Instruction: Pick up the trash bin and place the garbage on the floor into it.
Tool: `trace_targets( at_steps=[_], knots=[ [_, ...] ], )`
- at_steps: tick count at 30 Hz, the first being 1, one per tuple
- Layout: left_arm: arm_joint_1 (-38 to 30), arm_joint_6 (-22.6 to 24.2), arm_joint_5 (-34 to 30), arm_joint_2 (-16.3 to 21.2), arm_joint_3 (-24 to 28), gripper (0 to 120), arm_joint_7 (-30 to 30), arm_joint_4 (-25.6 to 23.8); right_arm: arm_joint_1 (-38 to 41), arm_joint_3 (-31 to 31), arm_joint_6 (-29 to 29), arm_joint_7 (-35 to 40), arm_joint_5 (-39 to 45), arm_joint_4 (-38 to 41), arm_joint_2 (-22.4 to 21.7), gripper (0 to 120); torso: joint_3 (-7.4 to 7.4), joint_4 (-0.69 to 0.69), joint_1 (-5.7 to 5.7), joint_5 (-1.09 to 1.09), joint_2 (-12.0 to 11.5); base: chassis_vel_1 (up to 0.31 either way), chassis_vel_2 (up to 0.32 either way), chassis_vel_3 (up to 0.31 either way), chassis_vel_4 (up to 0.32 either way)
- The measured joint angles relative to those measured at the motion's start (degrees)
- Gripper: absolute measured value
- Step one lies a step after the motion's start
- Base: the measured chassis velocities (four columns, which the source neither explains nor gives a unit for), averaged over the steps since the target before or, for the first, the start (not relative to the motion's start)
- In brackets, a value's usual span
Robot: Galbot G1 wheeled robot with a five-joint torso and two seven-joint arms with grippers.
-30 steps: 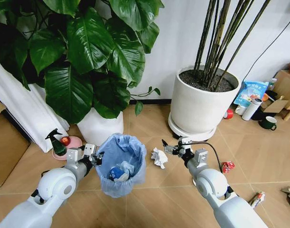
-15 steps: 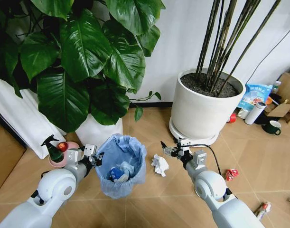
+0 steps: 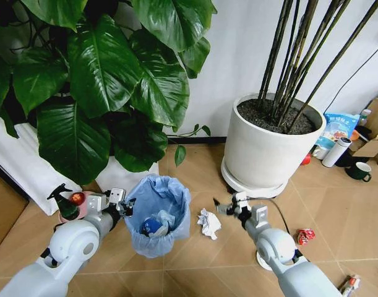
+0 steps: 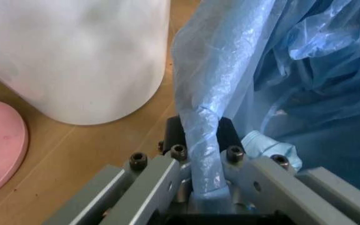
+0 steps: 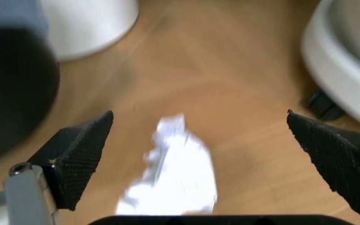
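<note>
The trash bin [image 3: 158, 213], lined with a crinkly light-blue bag, hangs just off the floor [image 3: 195, 167]. My left gripper [image 3: 124, 207] is shut on its rim. The left wrist view shows the fingers [image 4: 174, 164] pinching the folded bag edge [image 4: 202, 136]. A blue-white wrapper and white scraps [image 3: 154, 226] lie inside the bin. My right gripper [image 3: 221, 206] is open, low over the floor, just beyond a crumpled white paper [image 3: 208, 221]. In the right wrist view that paper [image 5: 176, 173] lies between and below the spread fingers of the right gripper [image 5: 198, 115]. A crushed red piece [image 3: 305, 236] lies farther right.
A leafy plant in a white pot [image 3: 124, 176] stands behind the bin. A big white pot [image 3: 269, 148] with bamboo stalks is at the right. A pink dish with a spray bottle [image 3: 68, 204] sits left. A bottle and a mug [image 3: 362, 171] stand far right.
The whole view has shifted, so the camera moved: floor things slid down in the picture. The bin stays in my left gripper. The right gripper stays open by the paper.
</note>
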Motion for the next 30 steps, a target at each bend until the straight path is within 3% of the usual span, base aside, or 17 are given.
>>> trace_targets(
  at_steps=[5,19,30],
  knots=[
    [-0.64,-0.08,0.02,0.01,0.49,0,0.60,0.35,2.10,-1.58,1.90,-3.23,-3.15,-6.00,0.25,100,0.00,0.00,0.00,-0.01,0.00,0.000,0.000,0.000,0.000],
    [-0.62,-0.37,0.37,0.55,1.10,0,1.51,0.84,6.66,-3.18,4.37,-3.27,-6.57,-18.54,8.69,100,0.00,0.01,0.00,0.01,0.00,0.000,0.000,0.000,0.000],
    [-0.43,-0.49,0.52,0.87,1.55,0,1.47,0.52,9.98,-2.58,7.46,-3.88,-9.70,-28.69,12.45,99,0.00,0.01,0.00,0.02,0.00,0.000,0.000,0.000,0.000]
  ],
)
